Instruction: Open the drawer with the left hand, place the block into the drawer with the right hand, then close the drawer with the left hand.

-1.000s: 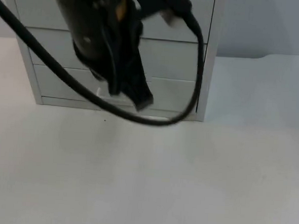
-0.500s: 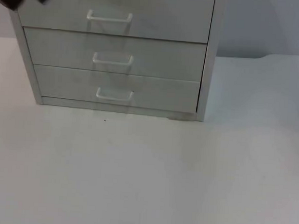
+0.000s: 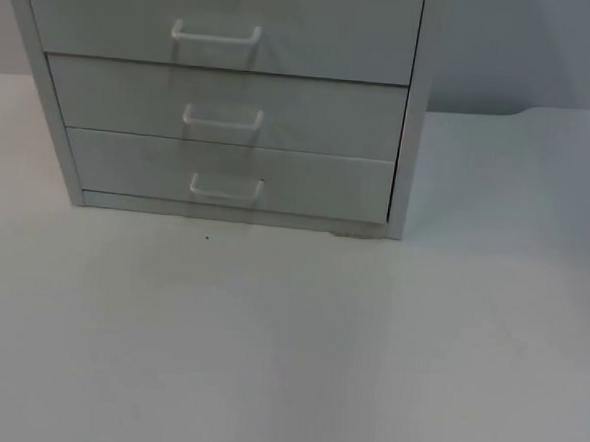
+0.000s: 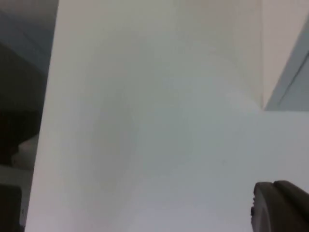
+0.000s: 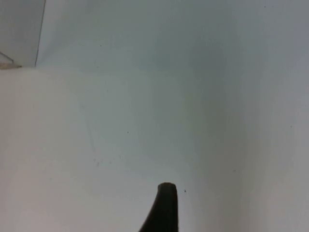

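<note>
Showing white three-drawer cabinet (image 3: 222,101) all shut at 12 o'clock | left arm gone since a second ago, task looks finished | left gripper (image 4: 280,205): fingers shut, right gripper (image 5: 164,208): fingers' state can't tell

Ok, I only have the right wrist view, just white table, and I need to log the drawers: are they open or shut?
Observer: In the top view the cabinet has three drawers, and all three fronts sit flush, shut.
Operator: Anything to grab them by?
Observer: Each front has a pale bar in its middle; the bottom drawer's handle is the one nearest the table top.
Operator: And where is the left arm?
Observer: Its wrist view puts the left claw over bare white table, near the table's edge, with something dark beyond that edge.
</note>
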You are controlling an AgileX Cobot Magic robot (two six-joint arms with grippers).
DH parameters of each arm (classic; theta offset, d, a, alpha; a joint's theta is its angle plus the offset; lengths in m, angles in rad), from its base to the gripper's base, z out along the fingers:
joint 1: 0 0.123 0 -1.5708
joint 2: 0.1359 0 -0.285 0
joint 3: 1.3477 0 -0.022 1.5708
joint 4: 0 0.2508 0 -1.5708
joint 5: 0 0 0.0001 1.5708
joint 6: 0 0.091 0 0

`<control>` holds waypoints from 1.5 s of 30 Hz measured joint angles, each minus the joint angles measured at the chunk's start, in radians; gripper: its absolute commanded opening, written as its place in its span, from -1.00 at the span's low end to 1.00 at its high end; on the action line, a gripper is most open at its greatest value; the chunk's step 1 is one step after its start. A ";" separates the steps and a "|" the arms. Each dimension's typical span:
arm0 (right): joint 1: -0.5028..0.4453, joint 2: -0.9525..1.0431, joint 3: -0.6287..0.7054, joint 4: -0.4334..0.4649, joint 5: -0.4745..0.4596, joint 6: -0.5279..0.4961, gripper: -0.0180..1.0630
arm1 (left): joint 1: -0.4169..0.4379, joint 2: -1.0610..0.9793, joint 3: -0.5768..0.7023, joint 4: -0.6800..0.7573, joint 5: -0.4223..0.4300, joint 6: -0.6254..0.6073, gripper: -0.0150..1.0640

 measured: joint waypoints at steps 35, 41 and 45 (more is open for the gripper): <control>0.000 -0.669 0.117 0.220 -0.007 -0.265 0.38 | 0.033 -0.817 0.408 -0.149 -0.083 0.101 -0.98; 0.000 -0.789 0.164 0.211 0.054 -0.267 0.38 | 0.033 -0.911 0.409 -0.154 -0.014 0.127 -0.98; 0.000 -0.880 0.209 0.209 0.105 -0.257 0.38 | 0.033 -0.957 0.409 -0.154 0.027 0.134 -0.98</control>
